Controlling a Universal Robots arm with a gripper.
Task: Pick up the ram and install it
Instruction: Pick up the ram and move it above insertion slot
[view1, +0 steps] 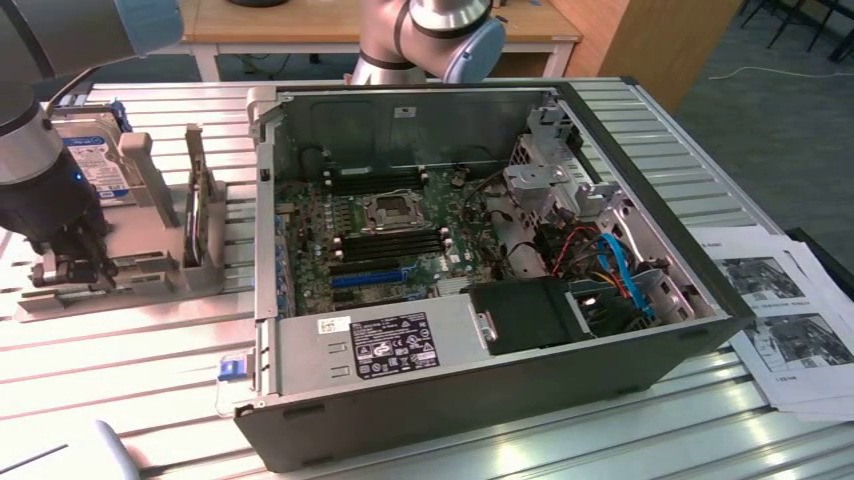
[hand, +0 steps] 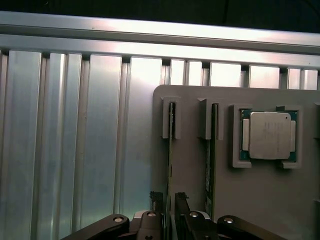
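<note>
Two ram sticks stand on edge in narrow slots of a grey holder (hand: 195, 210). One ram (hand: 171, 150) runs straight between my fingertips; the other ram (hand: 211, 150) stands one slot over. My gripper (hand: 168, 200) is low over the first stick, open, with one finger (hand: 156, 199) on each side of it and a small gap showing. In the exterior view my gripper (view1: 70, 268) hangs down onto the holder (view1: 127, 292) at that view's left, beside the open computer case (view1: 467, 400).
A processor chip (hand: 270, 135) lies in a pocket of the holder. A hard drive (view1: 94, 160) stands upright behind the holder. Inside the case are black memory slots (view1: 394, 245) and a blue expansion slot (view1: 367, 278). Printed papers (view1: 787, 310) lie at the exterior view's right.
</note>
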